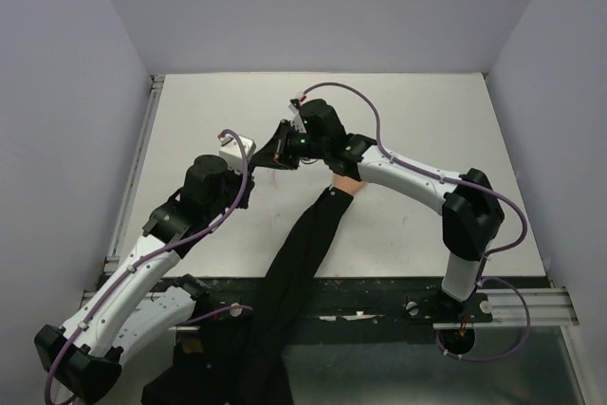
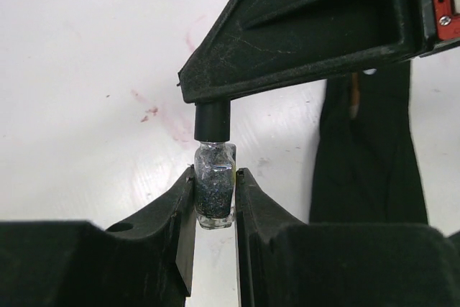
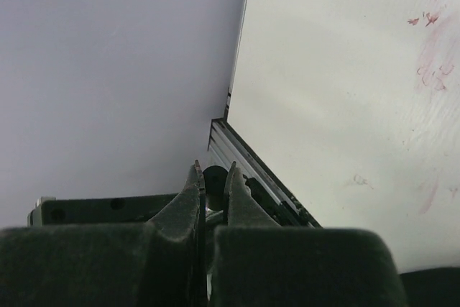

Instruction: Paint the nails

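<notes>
My left gripper (image 2: 214, 180) is shut on a small glass bottle (image 2: 215, 193) of dark glittery polish and holds it upright. My right gripper (image 3: 213, 171) is shut on the bottle's black cap (image 2: 213, 121), which sits on the bottle neck; the cap also shows in the right wrist view (image 3: 215, 180). In the top view both grippers, left (image 1: 252, 166) and right (image 1: 272, 159), meet left of the table's middle. The pale peach fake hand (image 1: 347, 183) lies under my right arm, with its black sleeve (image 1: 303, 253) running to the near edge. The nails are hidden.
Reddish paint smears (image 2: 154, 113) mark the white table (image 1: 417, 120) beside the bottle. The sleeve (image 2: 366, 156) lies just right of my left gripper. A metal rail (image 1: 142, 149) runs along the table's left edge by the grey wall.
</notes>
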You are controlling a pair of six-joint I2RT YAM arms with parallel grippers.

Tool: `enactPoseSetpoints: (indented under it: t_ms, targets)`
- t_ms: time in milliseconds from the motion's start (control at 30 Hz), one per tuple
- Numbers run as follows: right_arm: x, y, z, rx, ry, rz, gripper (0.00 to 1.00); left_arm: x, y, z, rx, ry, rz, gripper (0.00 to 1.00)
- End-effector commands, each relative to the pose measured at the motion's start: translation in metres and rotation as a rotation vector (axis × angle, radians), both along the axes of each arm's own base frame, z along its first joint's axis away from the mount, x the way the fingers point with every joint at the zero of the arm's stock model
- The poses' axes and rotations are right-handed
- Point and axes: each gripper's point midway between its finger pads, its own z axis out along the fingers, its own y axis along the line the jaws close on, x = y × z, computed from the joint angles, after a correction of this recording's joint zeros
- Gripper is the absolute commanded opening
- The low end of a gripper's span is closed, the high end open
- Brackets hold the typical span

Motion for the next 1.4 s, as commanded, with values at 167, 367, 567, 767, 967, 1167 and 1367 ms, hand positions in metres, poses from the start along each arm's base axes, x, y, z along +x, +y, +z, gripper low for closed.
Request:
enactPoseSetpoints:
  t_ms: [167,367,567,767,967,1167,1367]
  targets:
    - [-0.027,0.042,-0.063,-0.048,0.219,0.014,0.01,0.039,0.005,0.043,0.025,-0.187,0.141,0.00]
    - [-0.021,0.043,-0.058,-0.047,0.181,-0.009,0.03,0.033,-0.007,0.037,-0.004,-0.154,0.078,0.00]
    - [-0.015,0.031,-0.038,-0.071,0.082,-0.043,0.28,0.031,-0.008,0.029,0.011,-0.121,0.065,0.00]
    - [-0.004,0.009,-0.009,-0.052,-0.003,-0.126,0.56,0.023,-0.018,0.033,-0.029,-0.133,-0.001,0.00]
    - [0.016,-0.037,0.023,-0.024,-0.092,-0.242,0.66,0.016,-0.025,0.035,-0.057,-0.131,-0.054,0.00]
    - [0.020,-0.083,0.068,-0.010,-0.271,-0.320,0.79,0.001,-0.041,0.042,-0.140,-0.095,-0.160,0.00]
    - [0.001,-0.109,0.111,-0.026,-0.542,-0.206,0.77,-0.042,-0.068,0.070,-0.302,-0.043,-0.421,0.00]
